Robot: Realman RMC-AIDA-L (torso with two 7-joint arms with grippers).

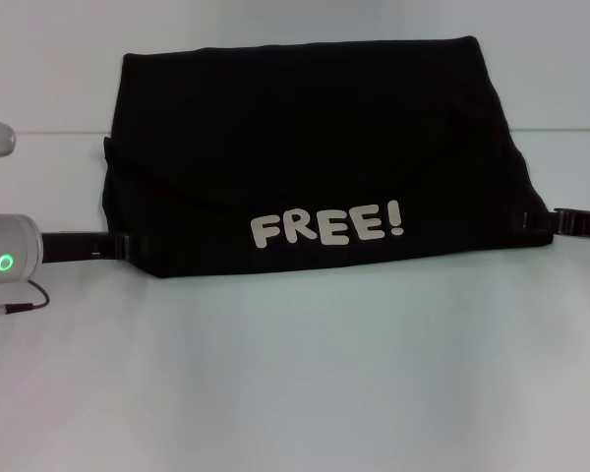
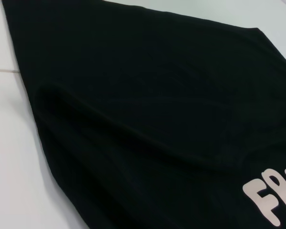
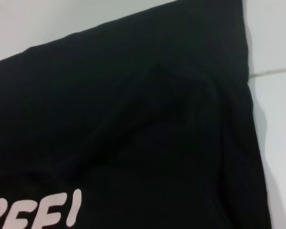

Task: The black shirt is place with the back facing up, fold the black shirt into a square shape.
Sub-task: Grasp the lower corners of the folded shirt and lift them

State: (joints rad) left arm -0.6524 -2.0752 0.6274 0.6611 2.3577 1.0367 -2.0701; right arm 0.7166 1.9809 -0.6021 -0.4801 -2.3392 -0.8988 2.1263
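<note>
Black shirt (image 1: 315, 147) lies folded into a wide, roughly rectangular bundle on the white surface (image 1: 295, 374), its near flap turned up so the pale print "FREE!" (image 1: 326, 226) faces the head camera. A curved fold line runs across the fabric above the lettering. The left end effector (image 1: 123, 246) sits at the bundle's near left corner, touching the cloth edge; the right end effector (image 1: 531, 222) sits at the near right corner, also against the fabric. Whether either end effector's fingers are apart or clamped on the cloth cannot be told.
</note>
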